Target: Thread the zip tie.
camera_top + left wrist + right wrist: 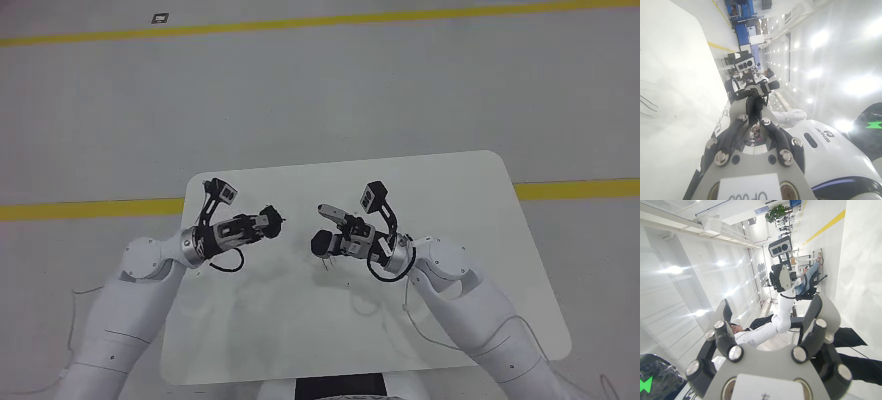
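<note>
Two grippers faced each other above worktop point(480, 200). Left gripper point(276, 219) jaws together on tiny dark tip, likely zip tie point(283, 214). Right gripper point(321, 226) jaws apart, empty. Risk: thin tie could slip or miss if badly aligned.

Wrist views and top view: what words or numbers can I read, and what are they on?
Left wrist label: cut off at the edge, not readable whole.
Right wrist label: cut off, unreadable.
Floor tag: too small to read.

Left hand point(753, 106) fingertips blurred; whether anything pinched, cannot tell.
</note>
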You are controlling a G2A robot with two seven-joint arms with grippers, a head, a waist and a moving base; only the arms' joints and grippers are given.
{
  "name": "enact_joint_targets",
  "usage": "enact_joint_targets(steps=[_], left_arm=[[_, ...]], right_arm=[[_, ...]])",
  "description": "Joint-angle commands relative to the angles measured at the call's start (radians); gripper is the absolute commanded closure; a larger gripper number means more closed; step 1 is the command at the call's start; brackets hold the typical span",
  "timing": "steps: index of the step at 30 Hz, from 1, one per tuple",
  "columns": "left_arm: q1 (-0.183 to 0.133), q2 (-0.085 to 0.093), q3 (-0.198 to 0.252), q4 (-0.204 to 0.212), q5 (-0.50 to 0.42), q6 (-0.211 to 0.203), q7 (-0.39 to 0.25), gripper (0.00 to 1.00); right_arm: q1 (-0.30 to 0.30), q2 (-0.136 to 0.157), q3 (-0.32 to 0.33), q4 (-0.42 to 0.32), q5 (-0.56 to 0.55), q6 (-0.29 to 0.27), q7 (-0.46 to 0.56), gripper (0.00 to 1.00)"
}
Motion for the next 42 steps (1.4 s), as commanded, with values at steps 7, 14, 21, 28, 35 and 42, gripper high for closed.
enact_joint_targets(steps=[7, 14, 21, 28, 35, 42], left_arm=[[0.043, -0.083, -0.146, 0.019, -0.011, 0.003, -0.15, 1.0], [0.041, -0.097, -0.16, 0.033, 0.004, 0.003, -0.175, 1.0], [0.056, -0.105, -0.146, 0.049, -0.12, 0.003, -0.154, 1.0], [0.039, -0.138, -0.197, 0.098, -0.179, 0.003, -0.194, 1.0], [0.012, -0.163, -0.22, 0.155, -0.146, 0.003, -0.209, 1.0], [0.012, -0.163, -0.22, 0.155, -0.146, 0.003, -0.209, 1.0]], right_arm=[[0.0, 0.0, 0.0, 0.0, 0.0, 0.0, 0.0, 0.0], [0.0, 0.0, 0.0, 0.0, 0.0, 0.0, 0.0, 0.0], [0.0, 0.0, 0.0, 0.0, 0.0, 0.0, 0.0, 0.0], [0.0, 0.0, 0.0, 0.0, 0.0, 0.0, 0.0, 0.0], [0.0, 0.0, 0.0, 0.0, 0.0, 0.0, 0.0, 0.0], [0.047, 0.01, -0.02, -0.041, -0.212, 0.068, 0.006, 0.0]])
